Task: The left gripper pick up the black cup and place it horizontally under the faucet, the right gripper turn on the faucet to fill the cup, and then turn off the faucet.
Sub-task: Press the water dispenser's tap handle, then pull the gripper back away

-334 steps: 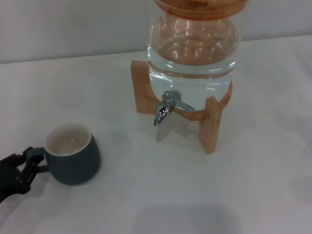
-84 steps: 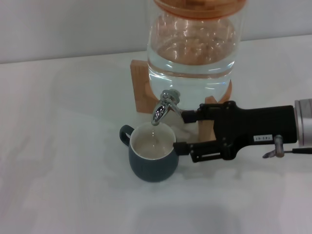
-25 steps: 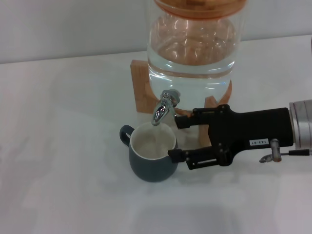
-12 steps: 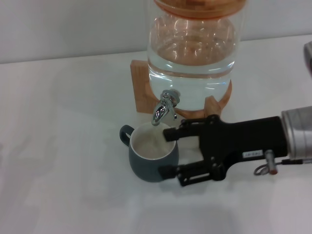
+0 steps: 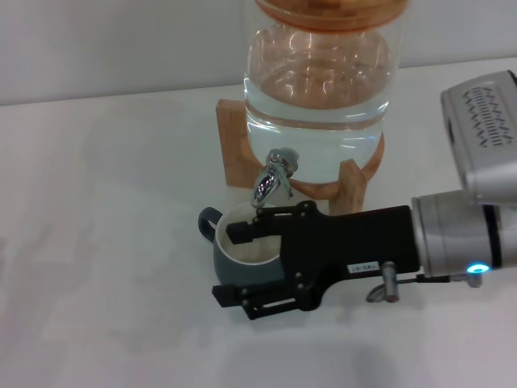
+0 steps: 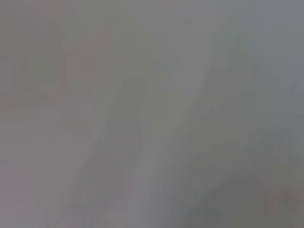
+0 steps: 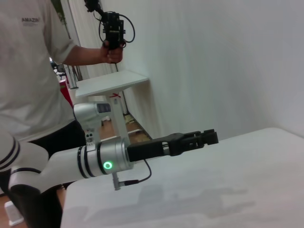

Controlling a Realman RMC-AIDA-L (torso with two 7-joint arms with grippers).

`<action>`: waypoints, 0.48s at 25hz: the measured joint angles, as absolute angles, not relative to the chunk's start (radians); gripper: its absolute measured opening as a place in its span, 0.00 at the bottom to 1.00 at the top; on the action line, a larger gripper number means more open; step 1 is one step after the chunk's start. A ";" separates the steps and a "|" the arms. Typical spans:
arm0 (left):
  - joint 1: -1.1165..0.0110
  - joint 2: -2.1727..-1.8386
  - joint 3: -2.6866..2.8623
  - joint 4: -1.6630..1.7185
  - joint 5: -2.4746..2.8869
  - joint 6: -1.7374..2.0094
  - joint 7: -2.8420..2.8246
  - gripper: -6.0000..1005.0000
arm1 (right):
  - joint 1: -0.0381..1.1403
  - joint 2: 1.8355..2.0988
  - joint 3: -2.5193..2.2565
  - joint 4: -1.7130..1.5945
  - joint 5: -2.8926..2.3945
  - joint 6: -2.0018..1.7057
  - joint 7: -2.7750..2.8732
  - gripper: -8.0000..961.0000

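Across a plain white tabletop (image 5: 105, 202) backed by a pale wall, one glass water jar (image 5: 321, 89) stands in one wooden stand (image 5: 234, 145), and all else lies close to that jar. One faucet (image 5: 273, 179) juts from the jar's base toward the camera, spout turned down. One black cup (image 5: 232, 260) stands upright directly below the spout, its loop handle pointing away from the right gripper. The right gripper (image 5: 233, 263) reaches in over the cup, its jaws spread apart: one finger lies across the cream inside near the rim, the other passes in front of the cup's wall. In the right wrist view the left gripper (image 7: 204, 137) hangs over the table, fingers together, near a person (image 7: 33, 71) in a white shirt holding a handheld device (image 7: 112, 29). Left wrist view shows only grey.
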State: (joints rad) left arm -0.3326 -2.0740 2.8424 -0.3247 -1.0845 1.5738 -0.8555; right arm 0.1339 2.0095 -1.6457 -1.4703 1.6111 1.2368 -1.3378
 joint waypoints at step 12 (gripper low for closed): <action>-0.327 -2.074 2.842 -0.326 -1.085 1.573 -0.854 0.52 | 0.141 2.009 -1.681 -1.471 1.601 1.139 -1.334 0.83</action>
